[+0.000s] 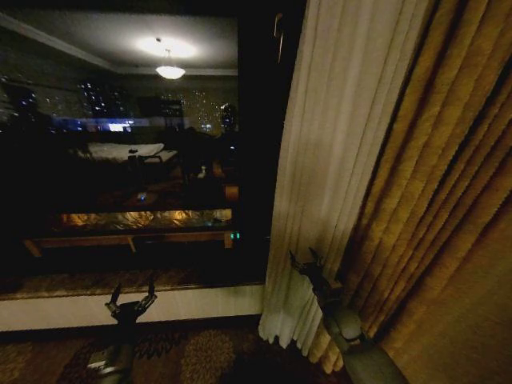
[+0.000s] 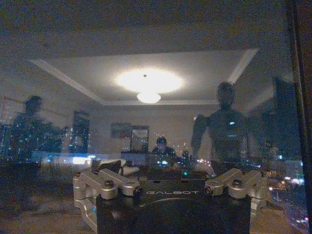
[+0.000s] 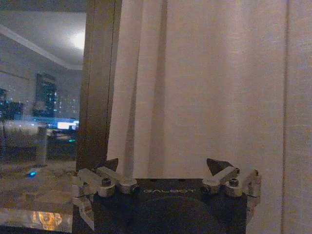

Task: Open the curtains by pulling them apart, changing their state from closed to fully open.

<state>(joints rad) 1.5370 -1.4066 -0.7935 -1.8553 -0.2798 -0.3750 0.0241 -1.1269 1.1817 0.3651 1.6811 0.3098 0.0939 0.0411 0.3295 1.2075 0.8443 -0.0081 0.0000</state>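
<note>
The right gripper reaches forward at the foot of the sheer cream curtain, jaws spread and empty, the fabric just ahead of them. That pleated panel hangs gathered at the right of the dark window, beside the golden drape. The left gripper points at the glass low down, jaws open.

Spread right end effector before curtains
</note>
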